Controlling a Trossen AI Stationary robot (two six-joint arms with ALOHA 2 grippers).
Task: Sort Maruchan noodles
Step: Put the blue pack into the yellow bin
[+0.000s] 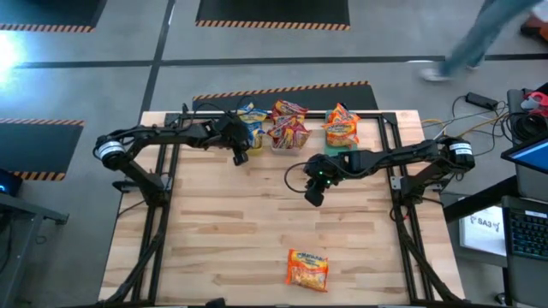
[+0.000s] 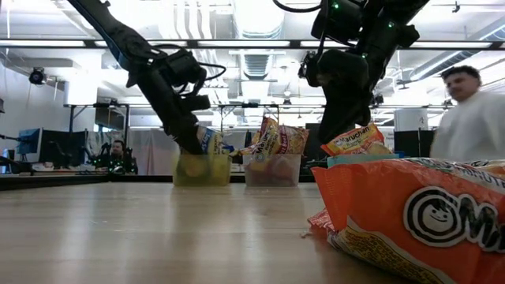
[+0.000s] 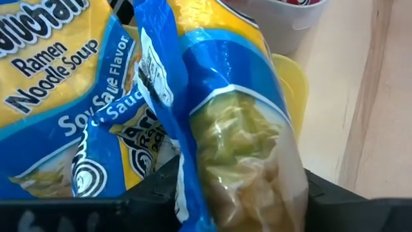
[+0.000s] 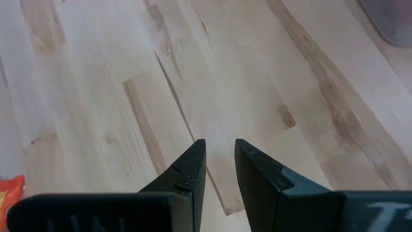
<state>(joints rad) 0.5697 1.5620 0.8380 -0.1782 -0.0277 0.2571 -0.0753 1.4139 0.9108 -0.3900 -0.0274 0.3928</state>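
Observation:
My left gripper (image 1: 240, 151) is at the yellow bin (image 1: 254, 139) at the table's far side, shut on a blue-and-yellow noodle packet (image 3: 232, 129). A second blue-and-yellow packet (image 3: 51, 96) lies beside it in that bin. Red packets (image 1: 288, 127) stand in the clear bin (image 2: 272, 170), and orange ones (image 1: 341, 127) in the green bin (image 1: 336, 145). One orange packet (image 1: 306, 269) lies flat near the table's front edge. My right gripper (image 1: 314, 193) hangs over bare wood mid-table, its fingers (image 4: 187, 171) a narrow gap apart, with nothing between them. My left gripper pinches the packet's clear-windowed part (image 3: 248, 174) between its two fingers (image 3: 158, 187), with the packet standing on edge between them. The fingers slant down toward the right. The packet reaches out over the yellow bin's rim (image 3: 293, 84); whether it rests in the bin I cannot tell.
The three bins stand in a row along the far edge. Black frame rails (image 1: 163, 197) run down both sides of the table. Bare wood lies between the bins and the front packet. A person (image 2: 473, 118) stands beyond the far right, and laptops (image 1: 527, 214) sit to the right.

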